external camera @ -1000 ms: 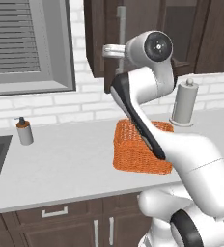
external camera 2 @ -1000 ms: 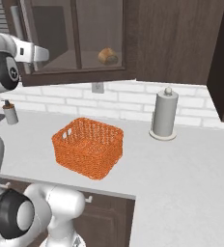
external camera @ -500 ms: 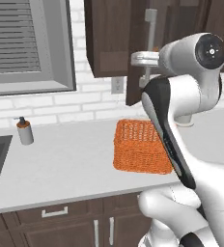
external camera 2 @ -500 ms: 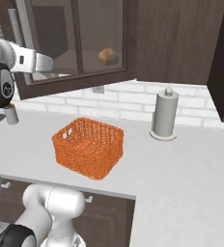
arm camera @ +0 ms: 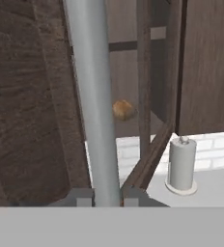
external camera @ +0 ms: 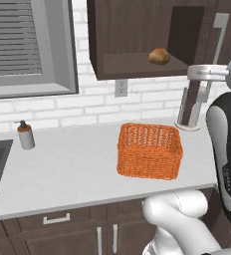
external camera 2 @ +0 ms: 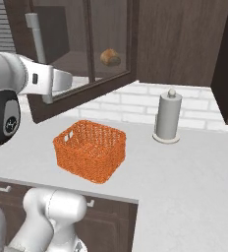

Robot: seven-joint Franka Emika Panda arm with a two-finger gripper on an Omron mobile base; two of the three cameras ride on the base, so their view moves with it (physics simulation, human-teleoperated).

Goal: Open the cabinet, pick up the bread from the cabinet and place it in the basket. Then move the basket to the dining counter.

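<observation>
The dark cabinet [external camera: 137, 40] stands with its glass door swung open; the golden bread [external camera: 159, 56] sits on its shelf, above the empty orange basket [external camera: 149, 151].

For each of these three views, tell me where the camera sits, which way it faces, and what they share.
Left base view: behind the arm's left, facing the basket and open cabinet; arm at right.
Right base view: behind its right, same basket; arm at left.
Hand view: on the hand, looking along the gripper, shut on the handle.
All share the bread and the paper towel roll.
</observation>
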